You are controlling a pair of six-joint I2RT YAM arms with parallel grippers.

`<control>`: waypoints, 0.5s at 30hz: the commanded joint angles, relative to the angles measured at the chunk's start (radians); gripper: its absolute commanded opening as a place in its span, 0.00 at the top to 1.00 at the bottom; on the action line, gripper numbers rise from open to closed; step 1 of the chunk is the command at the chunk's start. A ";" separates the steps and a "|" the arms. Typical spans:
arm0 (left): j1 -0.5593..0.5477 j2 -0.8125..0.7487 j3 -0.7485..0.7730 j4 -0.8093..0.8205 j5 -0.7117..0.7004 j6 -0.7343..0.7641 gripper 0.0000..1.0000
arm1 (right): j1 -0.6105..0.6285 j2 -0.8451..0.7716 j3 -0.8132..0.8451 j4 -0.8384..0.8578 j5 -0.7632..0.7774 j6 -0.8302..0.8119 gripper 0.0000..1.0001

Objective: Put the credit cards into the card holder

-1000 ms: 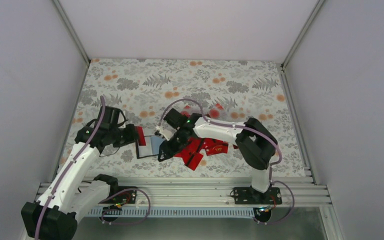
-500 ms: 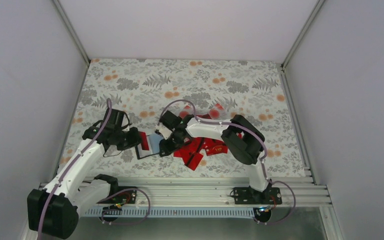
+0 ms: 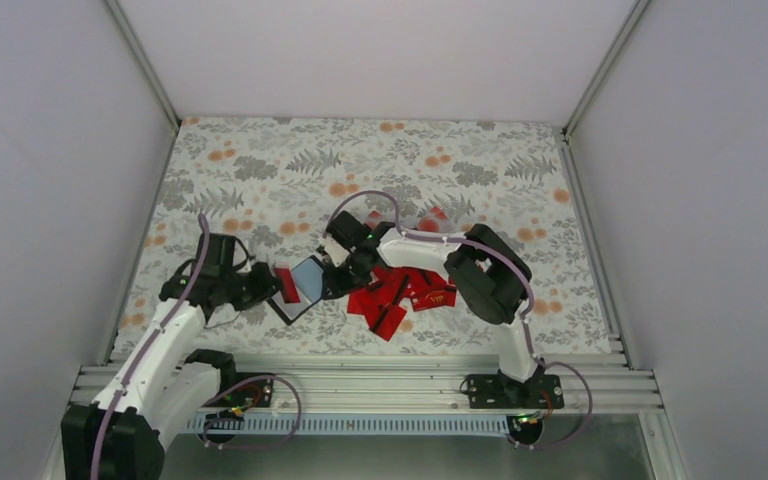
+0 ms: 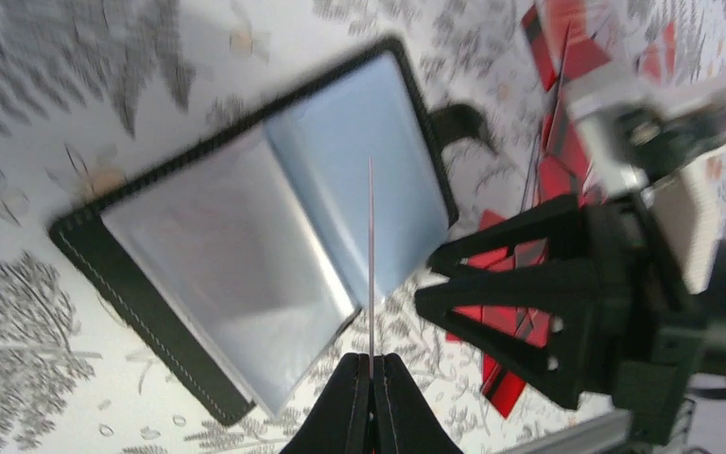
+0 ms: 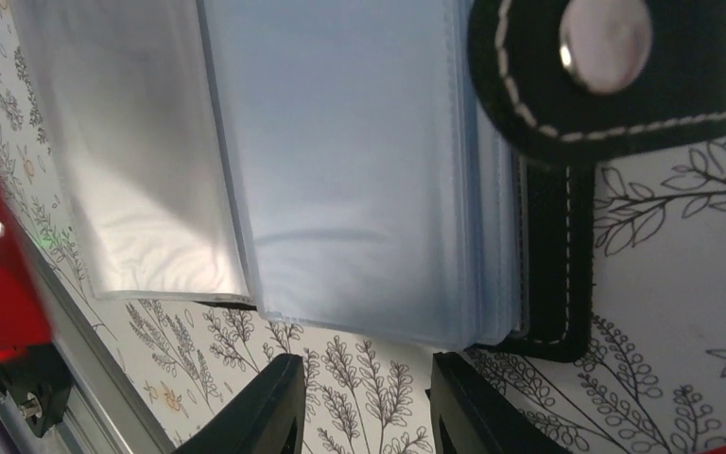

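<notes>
The open holder (image 3: 305, 280) lies on the floral table (image 3: 260, 170) between the two grippers. The left gripper (image 3: 268, 285) holds a red card (image 3: 282, 283) over the holder's left edge. The right gripper (image 3: 338, 280) sits at its right edge. More cards (image 3: 400, 298) lie piled just right of it, partly under the right arm.

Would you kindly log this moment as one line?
left claw: shut on one credit card at open card holder | right claw: open beside holder | remaining cards: heaped on table

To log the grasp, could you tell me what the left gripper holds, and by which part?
The left gripper pinches one red credit card, seen edge-on, by one edge, close to the open card holder.
</notes>
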 commanded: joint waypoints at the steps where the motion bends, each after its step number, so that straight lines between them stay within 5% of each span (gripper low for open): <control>1: 0.021 -0.056 -0.134 0.088 0.158 -0.096 0.98 | -0.003 -0.056 -0.021 0.014 -0.027 -0.027 0.65; 15: 0.100 -0.094 -0.331 0.315 0.293 -0.192 0.98 | -0.035 -0.205 -0.094 0.048 -0.077 -0.020 0.65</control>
